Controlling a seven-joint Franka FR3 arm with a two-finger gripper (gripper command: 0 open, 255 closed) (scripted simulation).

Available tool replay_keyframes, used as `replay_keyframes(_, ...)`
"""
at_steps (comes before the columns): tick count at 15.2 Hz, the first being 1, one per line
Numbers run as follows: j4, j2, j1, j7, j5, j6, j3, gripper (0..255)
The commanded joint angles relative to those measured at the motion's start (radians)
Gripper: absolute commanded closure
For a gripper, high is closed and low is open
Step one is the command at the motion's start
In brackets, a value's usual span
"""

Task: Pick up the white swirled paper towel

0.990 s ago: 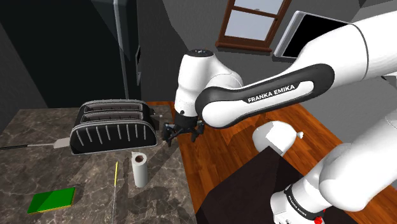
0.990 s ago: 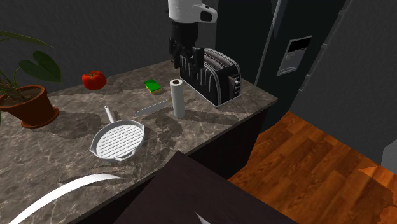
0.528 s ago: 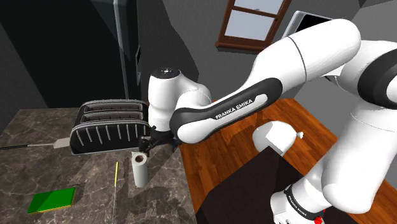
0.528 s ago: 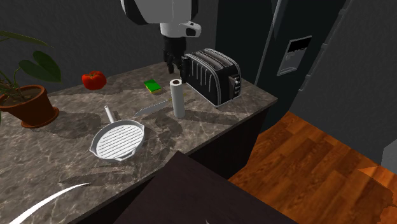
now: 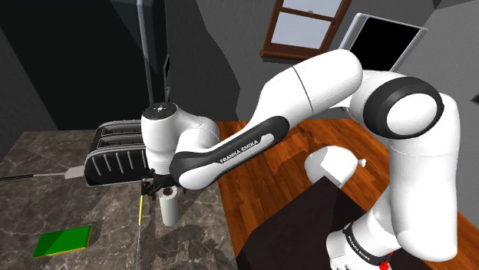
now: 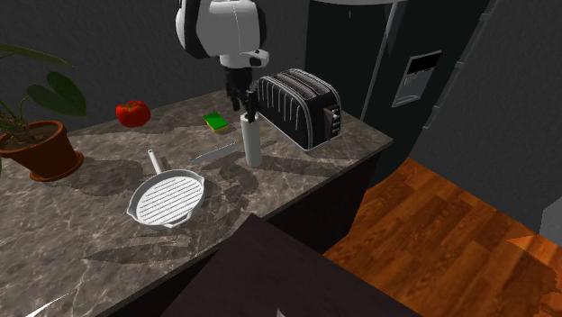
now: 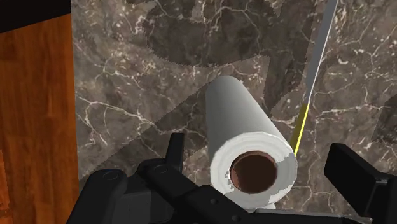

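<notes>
Since 1 s ago the arm has swung across from past the toaster [image 5: 115, 153]. The gripper [image 7: 261, 159] is now right over the paper towel roll [image 7: 245, 133]. The roll stands upright on the dark marbled surface [image 5: 46, 199], near its edge & close to the toaster. Fingers [image 7: 175, 149] are wide apart, one on each side of the roll's top, prob. not touching it, though that's hard to judge. A yellow-handled knife [image 7: 312, 83] lies just beside the roll.
</notes>
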Motion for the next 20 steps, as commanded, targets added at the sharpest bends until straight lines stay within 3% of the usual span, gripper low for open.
replay_keyframes(1, 0.014, 0.028, 0.013, 0.012, -0.014, 0.012, -0.011, 0)
replay_keyframes(8, 0.015, 0.078, 0.027, 0.026, -0.038, 0.06, -0.031, 0)
replay_keyframes(9, 0.014, 0.078, 0.027, 0.026, -0.038, 0.06, -0.03, 255)
replay_keyframes(20, 0.014, 0.06, 0.022, 0.021, -0.029, 0.043, -0.023, 255)
